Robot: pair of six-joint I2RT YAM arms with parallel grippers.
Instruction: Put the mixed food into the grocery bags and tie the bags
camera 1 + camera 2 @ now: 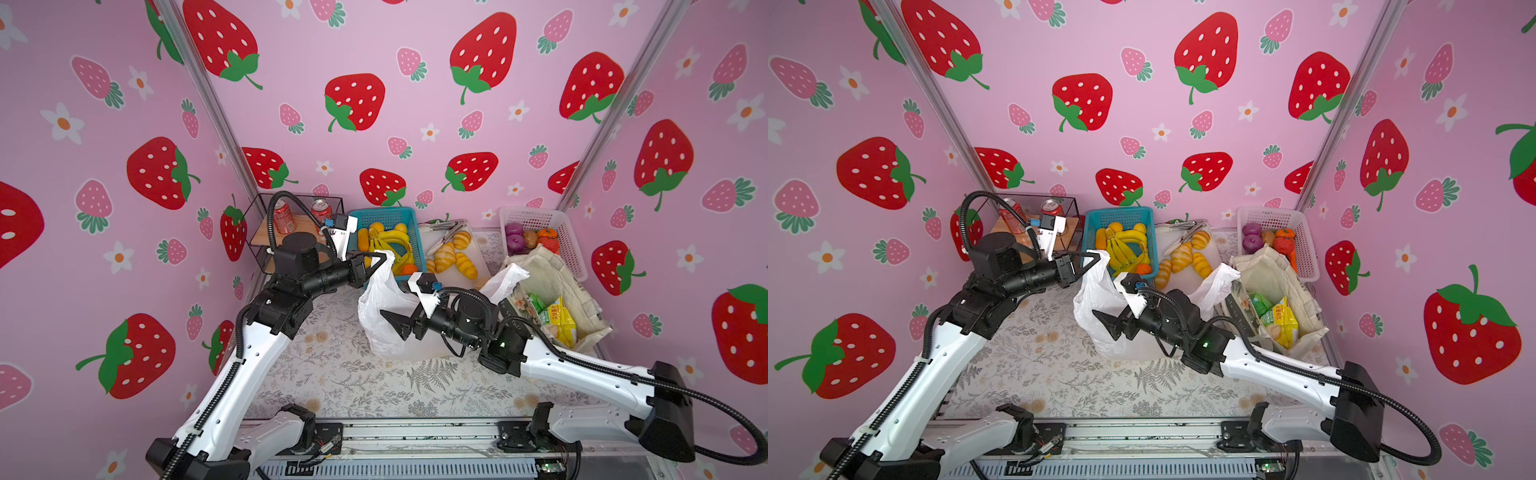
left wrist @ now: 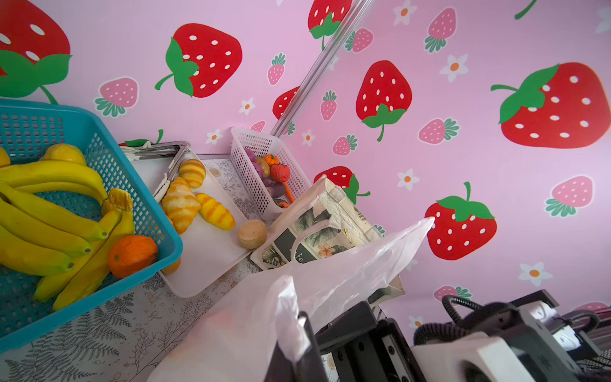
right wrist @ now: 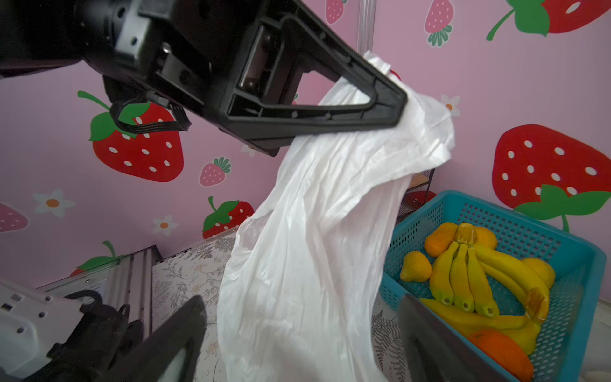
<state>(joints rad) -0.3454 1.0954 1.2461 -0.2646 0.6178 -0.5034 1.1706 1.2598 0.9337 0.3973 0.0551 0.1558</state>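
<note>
Right wrist view: my left gripper (image 3: 393, 109) is clamped on one handle of the white plastic bag (image 3: 314, 264), holding it up beside the blue basket (image 3: 562, 238). In a top view my right gripper (image 1: 397, 326) gapes empty close by the bag's side. Snack packets (image 1: 561, 322) sit in the canvas tote (image 1: 552, 266); rolls (image 1: 446, 257) lie unpacked on their tray (image 1: 478, 249). Neither bag looks tied, so I judge tying barely begun.

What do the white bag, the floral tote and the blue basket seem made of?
White bag: thin plastic film, slightly glossy, translucent, finely creased. Floral tote: matte cream cloth, probably canvas, slumping in soft folds. Blue basket: rigid moulded plastic, perforated grid walls.
</note>
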